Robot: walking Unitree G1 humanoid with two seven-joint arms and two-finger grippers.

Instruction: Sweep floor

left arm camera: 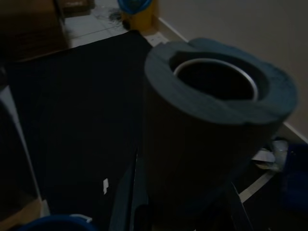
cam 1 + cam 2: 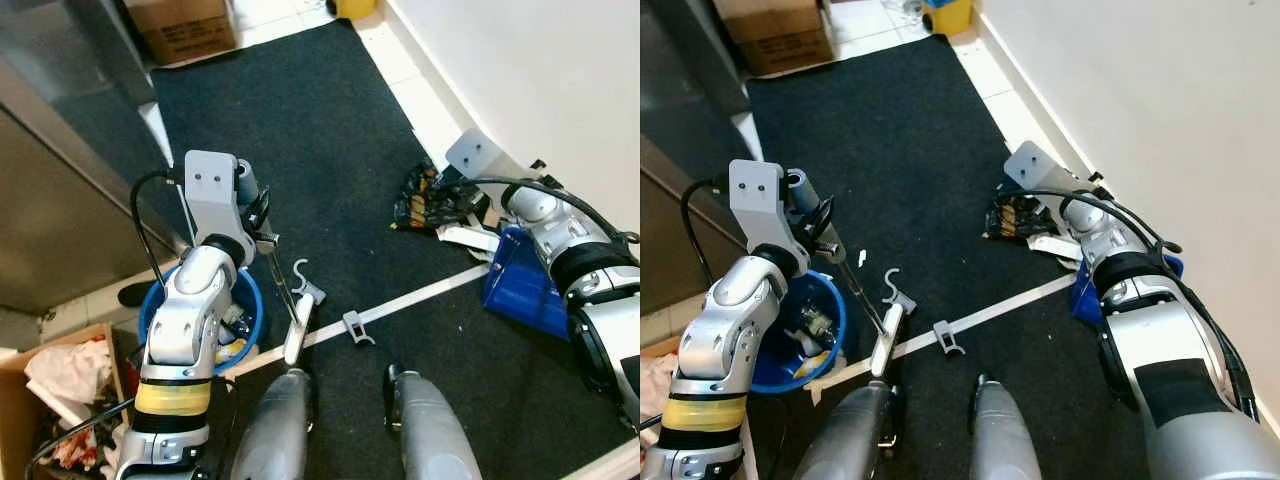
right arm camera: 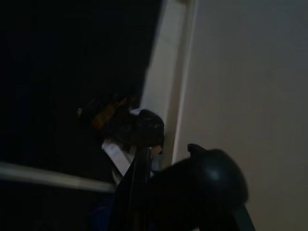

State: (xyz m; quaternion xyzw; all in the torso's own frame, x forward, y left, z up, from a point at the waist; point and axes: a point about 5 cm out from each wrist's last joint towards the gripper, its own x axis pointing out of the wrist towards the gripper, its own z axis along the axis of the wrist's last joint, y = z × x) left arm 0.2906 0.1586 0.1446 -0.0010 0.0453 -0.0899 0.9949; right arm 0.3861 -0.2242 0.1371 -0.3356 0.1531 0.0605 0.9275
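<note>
Black carpet (image 2: 330, 130) is lying under me as I am sweeping. On my left, my left gripper (image 2: 258, 215) is pinching the foam grip of the broom handle (image 2: 862, 293), elbow bent above the blue bucket (image 2: 252, 300). On my right, my right gripper (image 2: 1065, 205) is reaching low toward the wall; whether its fingers are spread I cannot tell. The blue dustpan (image 2: 520, 275) is sitting beside the litter pile (image 2: 432, 198). Next, I judge, the litter needs pushing into the pan.
</note>
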